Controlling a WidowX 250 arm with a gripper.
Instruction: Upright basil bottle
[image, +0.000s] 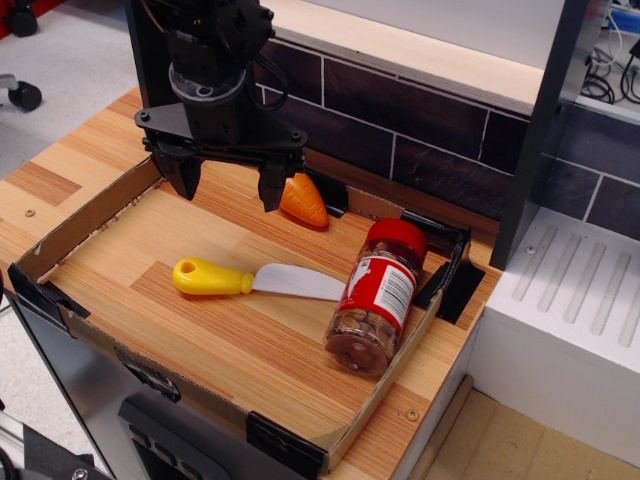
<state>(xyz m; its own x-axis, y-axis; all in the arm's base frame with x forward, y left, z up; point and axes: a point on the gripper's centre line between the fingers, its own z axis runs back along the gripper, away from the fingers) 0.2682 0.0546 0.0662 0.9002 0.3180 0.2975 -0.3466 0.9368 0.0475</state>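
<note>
The basil bottle (377, 297) lies on its side at the right of the wooden tray (200, 340). It is a clear jar with a red cap, a red-and-white label and brownish contents. Its cap points toward the back and its base toward the front right edge. My black gripper (228, 185) hangs open and empty above the back left part of the tray, well to the left of the bottle. Its two fingers point down.
An orange toy carrot (304, 200) lies at the back of the tray, just right of the gripper. A yellow-handled plastic knife (250, 279) lies mid-tray, its blade tip near the bottle. A dark brick wall (420, 110) stands behind and a white sink unit (570, 320) to the right.
</note>
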